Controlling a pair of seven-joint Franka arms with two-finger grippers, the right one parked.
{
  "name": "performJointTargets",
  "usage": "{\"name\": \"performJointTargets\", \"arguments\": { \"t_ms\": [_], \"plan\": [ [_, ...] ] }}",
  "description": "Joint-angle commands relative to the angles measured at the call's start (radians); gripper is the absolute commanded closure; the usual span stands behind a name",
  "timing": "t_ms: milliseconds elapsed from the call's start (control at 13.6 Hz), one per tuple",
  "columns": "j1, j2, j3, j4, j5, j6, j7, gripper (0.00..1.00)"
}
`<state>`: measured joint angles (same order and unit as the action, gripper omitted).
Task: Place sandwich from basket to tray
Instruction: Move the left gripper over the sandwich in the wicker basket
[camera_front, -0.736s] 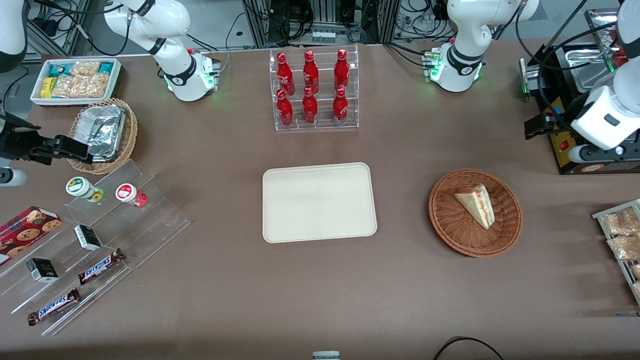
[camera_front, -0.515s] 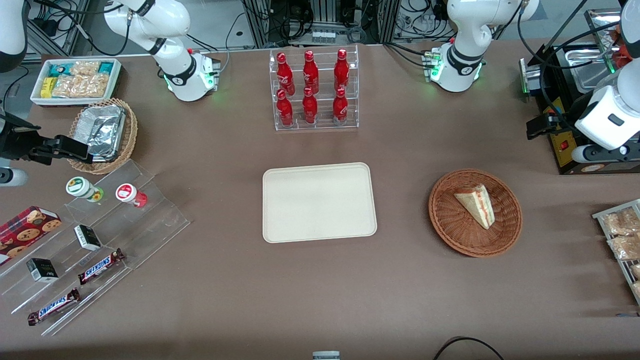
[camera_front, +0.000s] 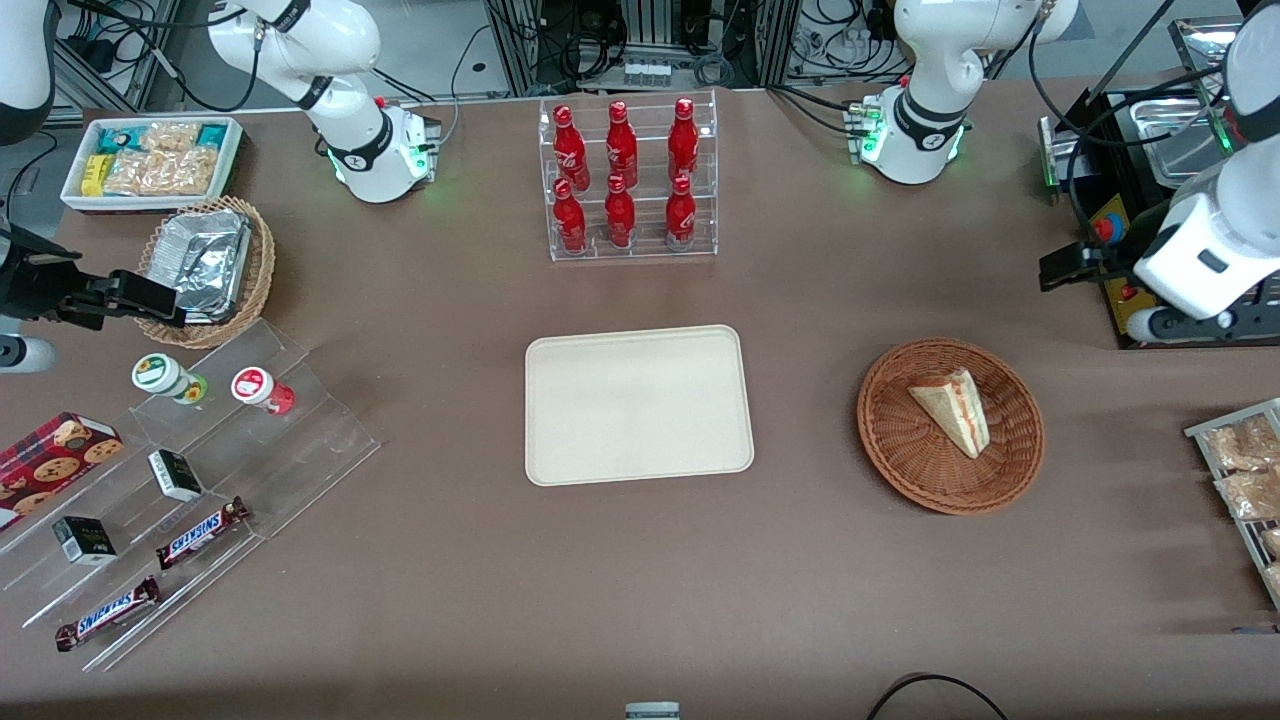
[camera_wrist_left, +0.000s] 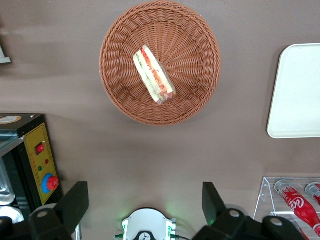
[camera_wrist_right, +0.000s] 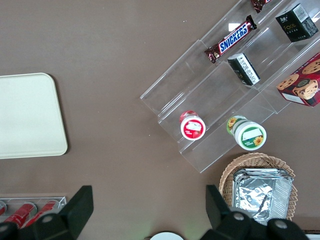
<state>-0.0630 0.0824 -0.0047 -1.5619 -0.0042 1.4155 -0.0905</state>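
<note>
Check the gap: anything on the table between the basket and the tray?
Nothing. In the front view only bare brown tabletop lies between the basket holding the sandwich and the tray. The gripper, open, hangs high over the table, farther from the front camera than the basket.

The basket (camera_front: 950, 426) is showing a reddish-brown weave. The sandwich (camera_front: 952, 406) is showing pale bread with red and green stripes. The tray (camera_front: 638, 404) is showing plain cream. The black gripper (camera_wrist_left: 145, 210) is hanging over brown table (camera_front: 640, 580).

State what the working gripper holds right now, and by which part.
Nothing. The gripper is open and empty, high above the table, farther from the front camera than the basket; the sandwich lies untouched in the basket.
</note>
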Motion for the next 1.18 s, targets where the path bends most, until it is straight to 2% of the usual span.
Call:
{"name": "performJointTargets", "arguments": {
  "t_ms": [0, 147, 1104],
  "plan": [
    [-0.006, -0.004, 0.008, -0.076, -0.013, 0.08, 0.014, 0.0],
    [0.02, -0.004, 0.008, -0.127, -0.011, 0.14, 0.015, 0.0],
    [0.023, -0.007, 0.023, -0.515, -0.017, 0.606, -0.005, 0.0]
  ]
}}
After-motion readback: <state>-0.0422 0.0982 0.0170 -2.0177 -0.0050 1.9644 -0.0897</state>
